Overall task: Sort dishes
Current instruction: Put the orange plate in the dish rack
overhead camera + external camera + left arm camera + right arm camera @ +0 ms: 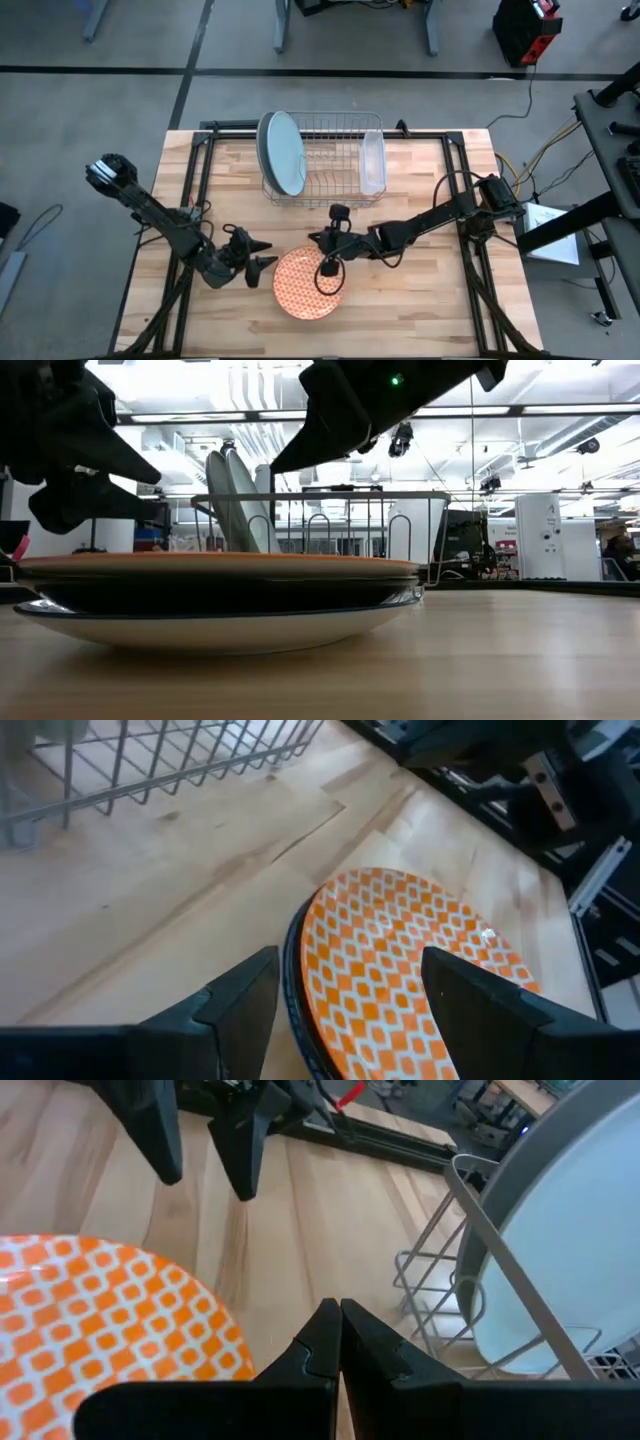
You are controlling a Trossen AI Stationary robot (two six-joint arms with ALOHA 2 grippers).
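Stacked plates (215,605) sit closest to the low camera, on the table (420,310) in front of the wire rack (330,150). By size, the rack comes first after the table: it holds 2 large plates upright at its left end, a grey plate (266,150) and a pale blue plate (285,152), with a clear tub (372,162) at its right end. Next is the stack, with the orange-and-white plate (305,283) on top and at least 2 more under it, a dark one and a pale one. The left gripper (262,255) hangs just beside the stack's left edge, fingers spread. The right gripper (328,268) hovers over the top plate, fingers pressed together and holding nothing. Sorting looks partly done: the 2 large plates are racked, while the smaller ones still wait in the stack.
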